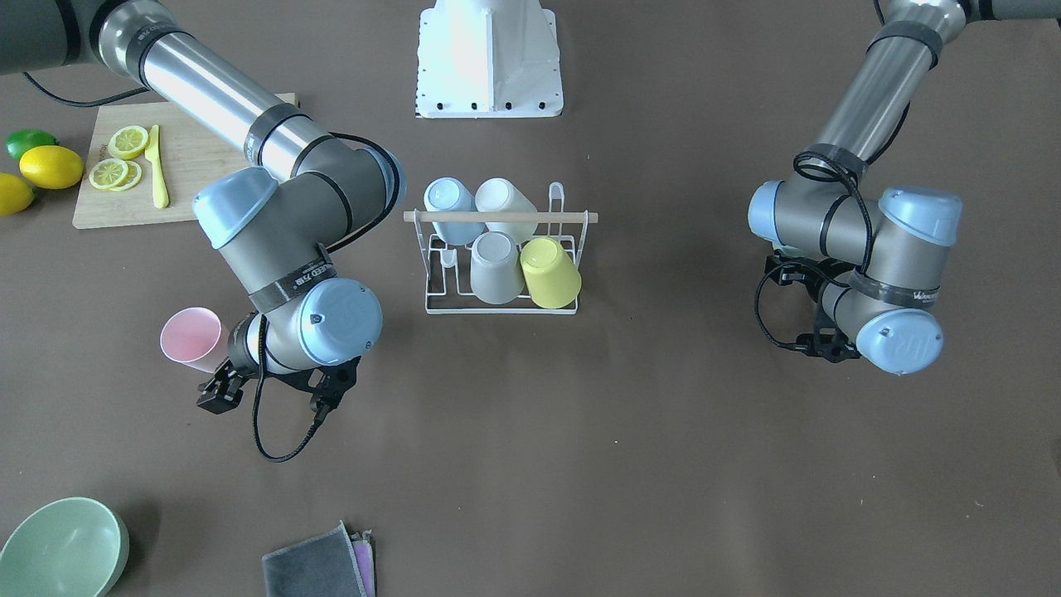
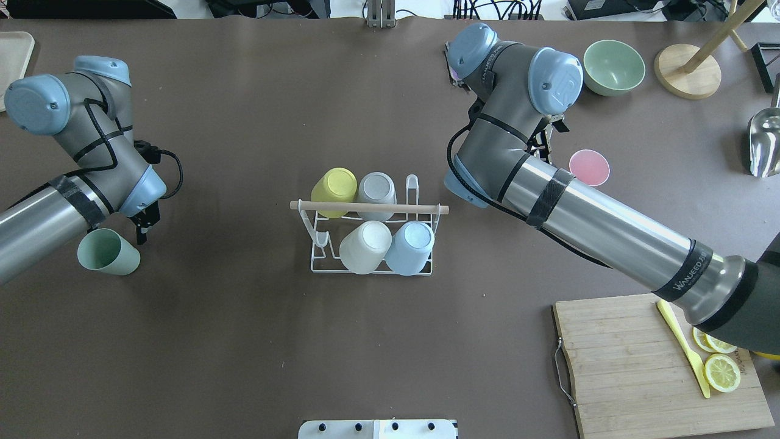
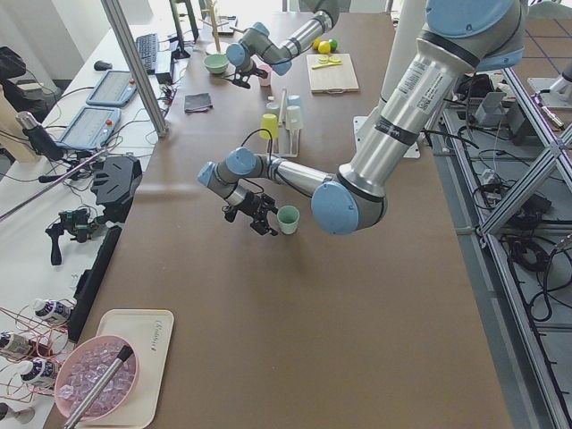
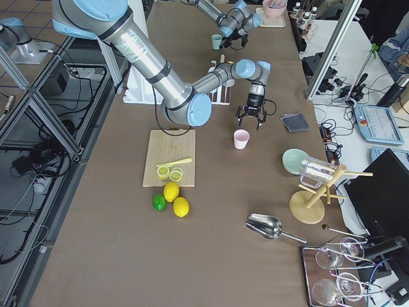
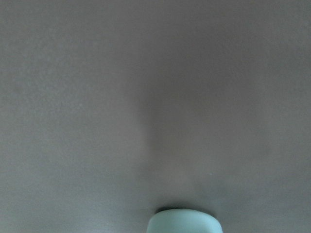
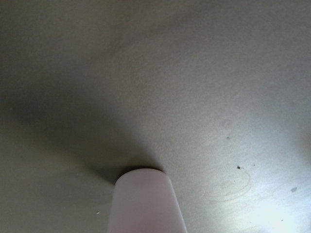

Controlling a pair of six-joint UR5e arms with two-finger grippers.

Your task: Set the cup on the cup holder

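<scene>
The cup holder, a white wire rack with a wooden rod, stands mid-table with yellow, grey, cream and blue cups upside down on it. A pink cup stands upright on the table, and my right gripper hangs open just beside it, apart from it. The pink cup fills the bottom of the right wrist view. A green cup stands upright next to my left gripper, which is open and empty. In the left wrist view only the green cup's base shows.
A wooden cutting board with lemon slices and a yellow knife lies at the near right. A green bowl, a wooden stand and a metal scoop sit far right. Folded cloths lie at the far edge.
</scene>
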